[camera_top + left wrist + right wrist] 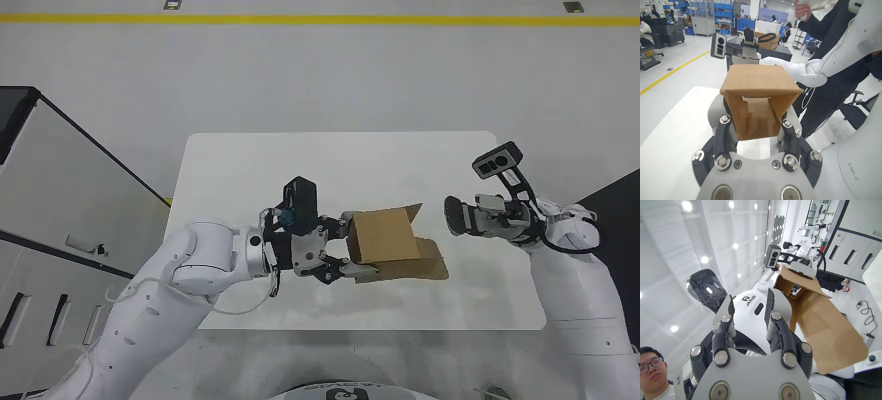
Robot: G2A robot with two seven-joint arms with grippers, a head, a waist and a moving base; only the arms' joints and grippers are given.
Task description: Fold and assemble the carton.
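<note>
Left gripper point(759, 121): the fingers point(715, 113) are set about half open against both side walls of the carton point(757, 81) and hold it. Right gripper point(749, 306): the fingers point(770, 303) are partly open with nothing between them.

The left wrist view looks through the carton's open sleeve to partly folded flaps at the far end. The right wrist view shows one long flap point(829, 336) projecting from the carton.

The top view places the carton over the white counter point(250, 170), toward the robot's edge, with the right gripper close to it.

Pad contact is hidden behind the carton walls. Whether the lowest flap touches the counter cannot be determined.

A grey floor point(320, 80) with a yellow line point(320, 19) lies beyond the counter.
</note>
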